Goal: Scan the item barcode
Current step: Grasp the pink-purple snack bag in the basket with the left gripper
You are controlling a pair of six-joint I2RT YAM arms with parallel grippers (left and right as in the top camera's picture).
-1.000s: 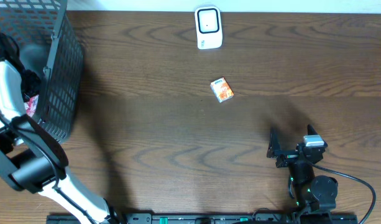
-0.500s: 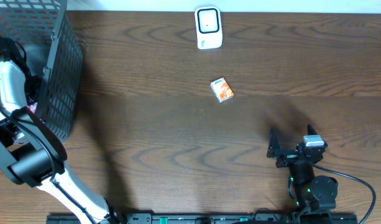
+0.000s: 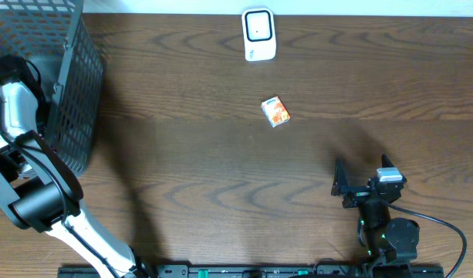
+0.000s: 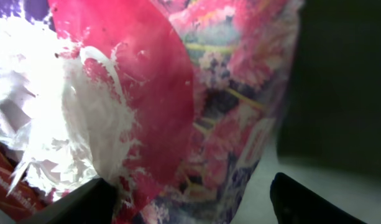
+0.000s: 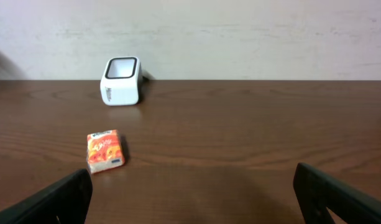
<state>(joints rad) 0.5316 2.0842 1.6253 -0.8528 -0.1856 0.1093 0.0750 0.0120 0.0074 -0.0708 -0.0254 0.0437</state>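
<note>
**A:** The left gripper (image 4: 191, 200) is down inside the grey plastic basket (image 3: 74, 100). Its two dark fingers are spread wide, with nothing pinched that I can make out. Do you read it the same?

**B:** Yes, parted. The glossy pink flower-printed packet (image 4: 159, 93) fills the wrist view, just ahead of the tips and partly between them. Whether either pad touches the film, I cannot tell.

**A:** So the packet, which I judge is the item to scan, sits in the basket at the table's left end. How should the grab go?

**B:** Close across the packet's body, not on a loose corner. The film looks slippery and will likely crumple. A bright white crumpled wrapper (image 4: 47, 124) lies against its left side. The finger on that side needs to slip between the two, or both may come up together.

**A:** And the lift?

**B:** Straight up, I'd say. The slotted walls stand close around the left arm (image 3: 16, 108), so any sideways swing risks catching the plastic.

**A:** Beyond the basket?

**B:** Plenty of bare brown wooden table (image 3: 205, 185). The white barcode scanner (image 3: 259, 34) stands at the far edge, well apart from the basket. A small orange carton (image 3: 276, 111) lies near it, in front and not touching. The right gripper (image 3: 362, 176), jaws wide and empty, rests near the front right, out of the path.
</note>
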